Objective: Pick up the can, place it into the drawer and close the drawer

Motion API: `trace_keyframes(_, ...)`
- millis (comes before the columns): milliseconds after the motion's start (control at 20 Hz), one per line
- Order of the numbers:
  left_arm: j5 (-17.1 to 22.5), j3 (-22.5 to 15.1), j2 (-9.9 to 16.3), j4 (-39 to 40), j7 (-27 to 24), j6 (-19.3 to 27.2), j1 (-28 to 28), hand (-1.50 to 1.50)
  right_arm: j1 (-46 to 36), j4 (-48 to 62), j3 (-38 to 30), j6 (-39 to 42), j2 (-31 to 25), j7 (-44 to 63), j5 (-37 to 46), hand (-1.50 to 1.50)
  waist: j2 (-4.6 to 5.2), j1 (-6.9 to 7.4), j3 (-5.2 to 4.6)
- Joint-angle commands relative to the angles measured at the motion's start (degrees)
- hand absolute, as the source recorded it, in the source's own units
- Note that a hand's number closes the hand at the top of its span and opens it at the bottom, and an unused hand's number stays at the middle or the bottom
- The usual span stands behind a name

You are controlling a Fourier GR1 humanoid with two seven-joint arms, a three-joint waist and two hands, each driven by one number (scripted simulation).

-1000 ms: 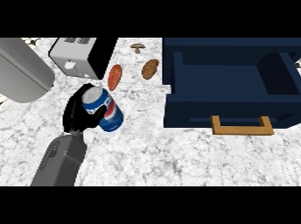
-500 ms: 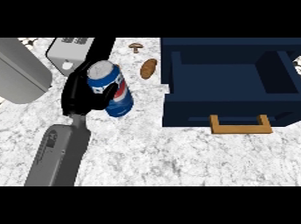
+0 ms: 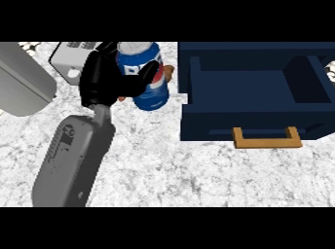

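Note:
The blue can point(image 3: 146, 78) with a silver top stands upright in the air, left of the drawer, near the back of the counter. My left hand point(image 3: 104, 80) is shut on it from the left, fingers curled round its side, with the grey forearm running down to the lower left. The dark blue drawer point(image 3: 253, 85) lies pulled open at the right and nothing shows inside it. Its tan handle point(image 3: 266, 138) faces the front. My right hand does not show; a grey object stands at the left edge.
A white toaster-like appliance point(image 3: 71, 57) stands at the back, behind my left hand. A small brown food item point(image 3: 169, 71) peeks out behind the can. The marble counter point(image 3: 199, 175) stretches bare across the front.
My left hand has carried the can up off the counter, farther back and slightly right toward the drawer. The drawer and the grey object at the left edge have not moved.

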Motion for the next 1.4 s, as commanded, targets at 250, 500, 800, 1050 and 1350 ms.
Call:
trace_keyframes(250,0.21,0.24,-0.03,8.37,4.09,4.80,-15.12,1.50,3.85,-2.47,1.89,0.27,1.06,-1.83,-0.82,-1.50,0.06,-0.76,0.00)
trace_keyframes(500,1.56,-2.93,-0.03,13.04,2.78,8.82,-19.09,1.50,1.76,-1.54,4.94,-2.04,1.03,-2.28,2.44,-1.50,0.11,-0.54,0.00)
trace_keyframes(800,8.11,-8.75,-0.03,20.75,-0.49,16.23,-27.03,1.50,-3.16,3.75,2.58,0.87,0.32,-2.36,3.47,-1.50,0.25,-1.06,0.03)
trace_keyframes(1050,12.15,-9.95,-0.03,29.13,-4.81,15.76,-31.46,1.50,-0.33,0.46,1.14,1.54,-0.02,-0.94,0.76,-1.50,0.30,-1.82,0.03)
trace_keyframes(1350,19.50,-14.98,-0.03,35.35,-7.93,17.68,-36.38,1.50,-4.98,-2.17,5.45,-3.53,0.57,3.06,4.79,-1.50,0.54,-2.11,0.02)
